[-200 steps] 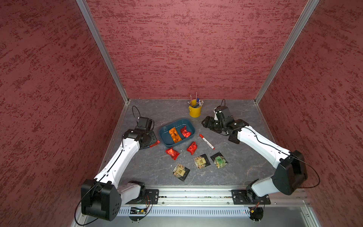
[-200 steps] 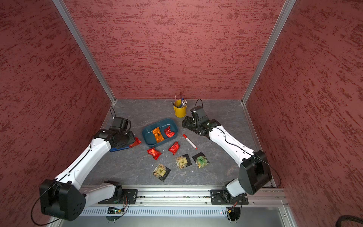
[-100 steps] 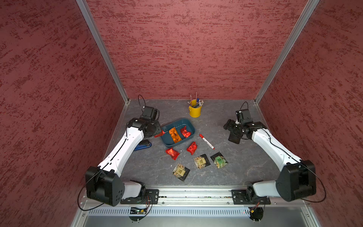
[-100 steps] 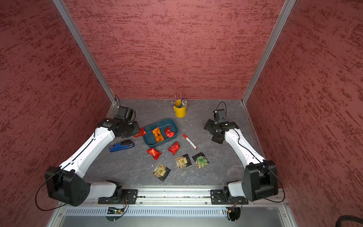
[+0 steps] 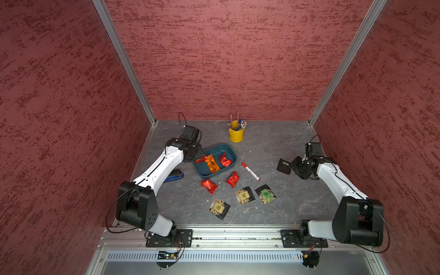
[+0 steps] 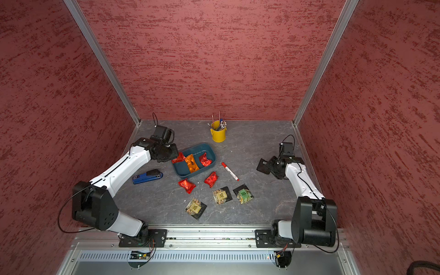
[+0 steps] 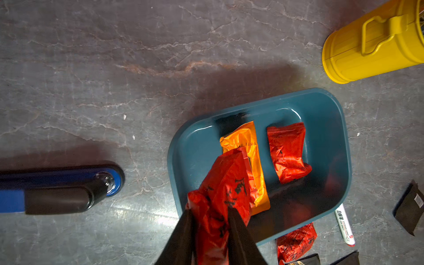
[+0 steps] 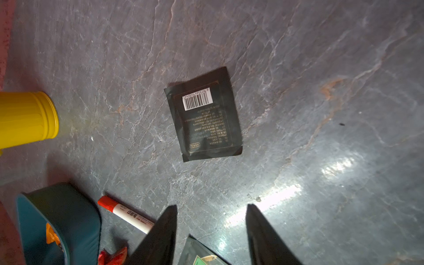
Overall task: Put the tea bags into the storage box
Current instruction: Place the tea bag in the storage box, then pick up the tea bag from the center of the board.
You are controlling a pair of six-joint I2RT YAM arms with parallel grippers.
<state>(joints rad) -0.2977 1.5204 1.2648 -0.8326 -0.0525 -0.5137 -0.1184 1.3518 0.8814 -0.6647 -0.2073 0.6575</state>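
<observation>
The teal storage box [image 5: 217, 150] holds an orange tea bag [image 5: 212, 164] and a red one [image 5: 224, 159]. My left gripper [image 7: 210, 213] is shut on another red foil tea bag [image 7: 227, 188], which hangs over the box's left edge [image 5: 200, 159]. Two red bags [image 5: 209, 185] [image 5: 232, 179] lie on the table in front of the box. Nearer the front lie two tan-label sachets [image 5: 219, 208] [image 5: 244, 195] and a green-label one [image 5: 265, 195]. A black sachet [image 8: 203, 114] lies face down at the right. My right gripper [image 8: 211, 206] is open and empty, just short of it.
A yellow bucket [image 5: 236, 134] of pens stands behind the box. A red-capped white marker [image 5: 250, 171] lies to the box's right. A blue stapler [image 6: 147, 176] lies under my left arm. Red walls close in the left, back and right sides.
My left arm carried the red tea bag from beside the stapler to over the box's left edge. My right arm swung away from the box to the black sachet at the right.
</observation>
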